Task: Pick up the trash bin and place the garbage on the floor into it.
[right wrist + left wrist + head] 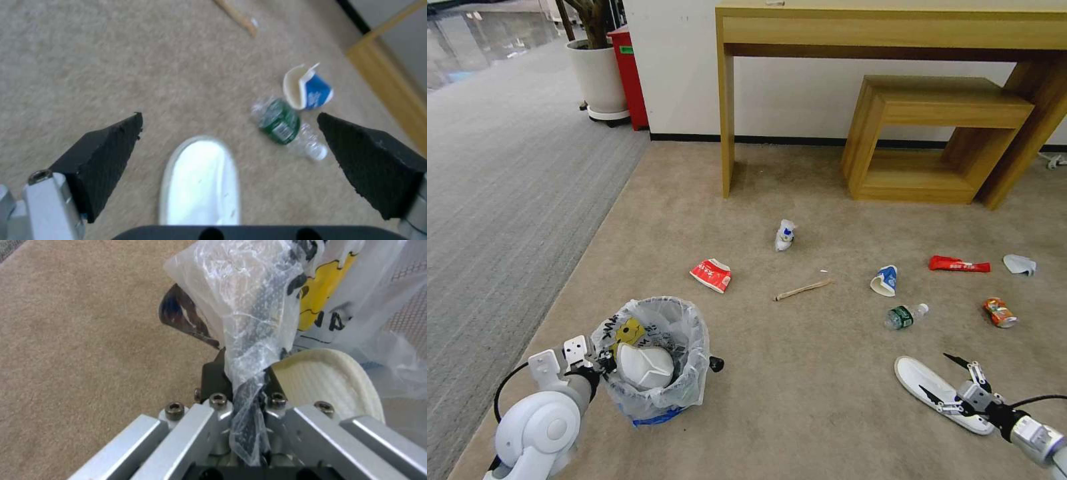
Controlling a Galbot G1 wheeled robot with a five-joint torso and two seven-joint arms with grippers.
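Left gripper (602, 363): near left, at the bin's rim — in the left wrist view its fingers (213, 380) are pressed together on the rim and the bunched plastic liner.
Trash bin (657, 357): near left on the beige carpet (800, 393), lined with a crinkly translucent bag with black lettering and a yellow face mark; whether its base touches the carpet I cannot tell.
Slipper in bin (646, 367): white, lying inside the liner, its ribbed sole close to the left gripper in the left wrist view.
Right gripper (950, 380): near right, over the toe end of the second slipper, black fingers (102, 156) spread wide with nothing between them.
Second slipper (937, 393): white, flat on the carpet, near right.
Green bottle (904, 315): lying on its side just beyond the slipper.
Blue-white paper cup (886, 280): crushed, just beyond the bottle.
Orange can (1000, 312): crushed, on the right, well apart from the bottle.
Wooden stick (802, 289): middle of the carpet, lying at a slant.
Red-white carton (711, 275): crumpled, left of the stick, beyond the bin.
Red wrapper (959, 265): far right, flat on the carpet.
White tissue (1019, 264): just right of the wrapper.
Plastic bag: white and blue, crumpled — farthest of the litter.
Wooden desk (894, 33): against the far wall, a low wooden stool (940, 107) under it.
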